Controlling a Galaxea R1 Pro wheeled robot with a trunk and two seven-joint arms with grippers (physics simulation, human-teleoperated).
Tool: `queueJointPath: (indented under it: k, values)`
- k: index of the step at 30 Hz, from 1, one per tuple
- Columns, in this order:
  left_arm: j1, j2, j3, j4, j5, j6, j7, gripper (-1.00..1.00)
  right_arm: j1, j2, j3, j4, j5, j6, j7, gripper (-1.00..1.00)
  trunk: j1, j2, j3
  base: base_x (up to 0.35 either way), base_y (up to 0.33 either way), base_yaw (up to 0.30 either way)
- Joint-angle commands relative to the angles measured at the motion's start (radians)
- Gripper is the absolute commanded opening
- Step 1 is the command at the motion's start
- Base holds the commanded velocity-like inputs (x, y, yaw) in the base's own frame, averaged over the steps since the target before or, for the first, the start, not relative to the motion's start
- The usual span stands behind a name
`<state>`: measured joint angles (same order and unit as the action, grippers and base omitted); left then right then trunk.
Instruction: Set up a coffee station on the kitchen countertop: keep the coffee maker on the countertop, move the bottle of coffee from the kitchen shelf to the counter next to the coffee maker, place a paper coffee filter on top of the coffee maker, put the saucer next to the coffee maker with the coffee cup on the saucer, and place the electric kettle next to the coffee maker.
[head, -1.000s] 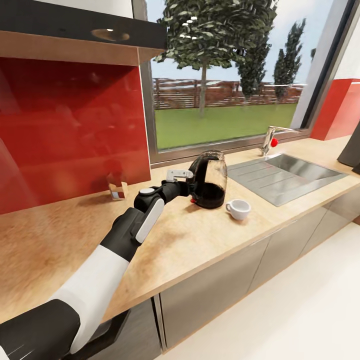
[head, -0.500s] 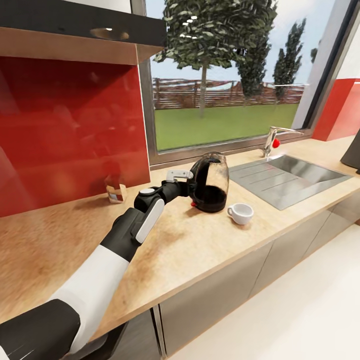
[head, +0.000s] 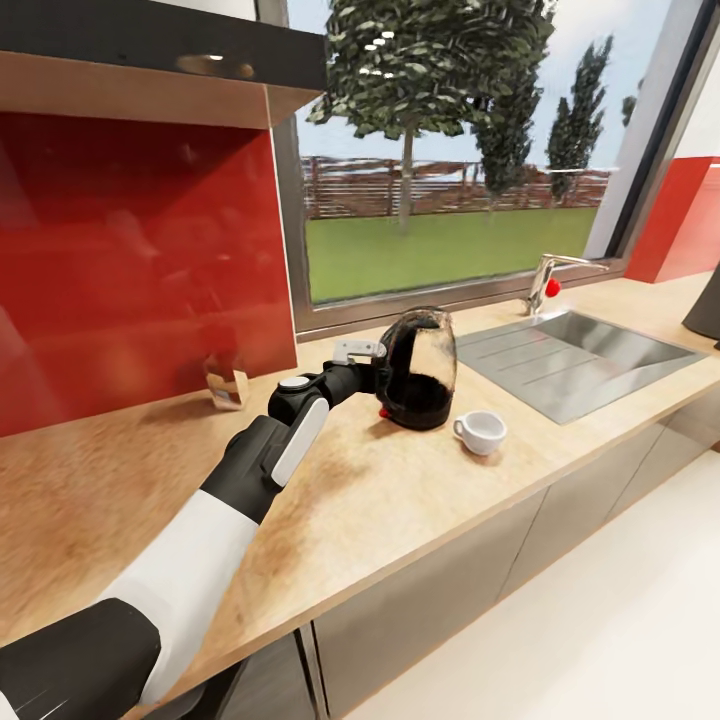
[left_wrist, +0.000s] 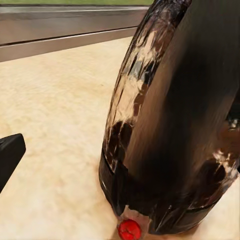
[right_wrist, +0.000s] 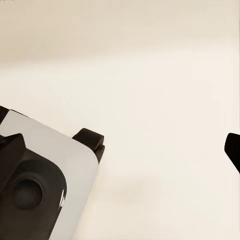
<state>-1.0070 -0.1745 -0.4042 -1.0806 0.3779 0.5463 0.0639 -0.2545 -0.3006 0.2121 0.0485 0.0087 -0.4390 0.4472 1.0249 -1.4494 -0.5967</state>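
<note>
The left pincer (head: 385, 372) is open around the handle of the electric kettle (head: 419, 367) on the surface (head: 400, 480); coffee cup (head: 481, 432) just beside it, sink (head: 575, 355) beyond, and I can't tell the right pincer's state.

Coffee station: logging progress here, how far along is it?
Done: small white coffee cup on the pale wood-look countertop, without saucer. In hand: left gripper at the handle of the dark glassy electric kettle; grip open. Left: move kettle and cup to the charcoal coffee maker far right; saucer, bottle, filter.

A home kitchen: wood-look countertop (head: 420, 480), steel sink (head: 580, 350) with tap (head: 545, 280), red splashback (head: 130, 270), garden window (head: 450, 150).
</note>
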Motion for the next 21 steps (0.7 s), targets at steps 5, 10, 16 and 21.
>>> queueJointPath:
  k: [5,10,16,21]
  values:
    - [-0.001,0.000,-0.001,0.000,0.010,0.004,0.005,1.00,-0.002,0.000,0.003,0.004,0.001,-0.007,0.001,1.00,0.000,-0.001,-0.001,0.033,-0.023,0.000]
    - [-0.001,0.000,-0.001,0.001,0.010,0.004,0.004,1.00,-0.002,0.000,0.003,0.004,0.001,-0.007,0.001,1.00,0.000,-0.001,-0.001,0.007,-0.005,0.000]
    - [-0.001,0.000,-0.002,0.001,0.011,0.004,0.000,1.00,-0.002,0.000,0.003,0.004,0.001,-0.007,0.001,1.00,0.000,-0.001,-0.001,0.001,-0.001,0.000]
    - [-0.001,0.000,-0.001,0.001,0.011,0.004,-0.034,1.00,-0.002,0.000,0.003,0.004,0.001,-0.007,0.001,1.00,0.000,-0.001,-0.001,0.000,0.000,0.000]
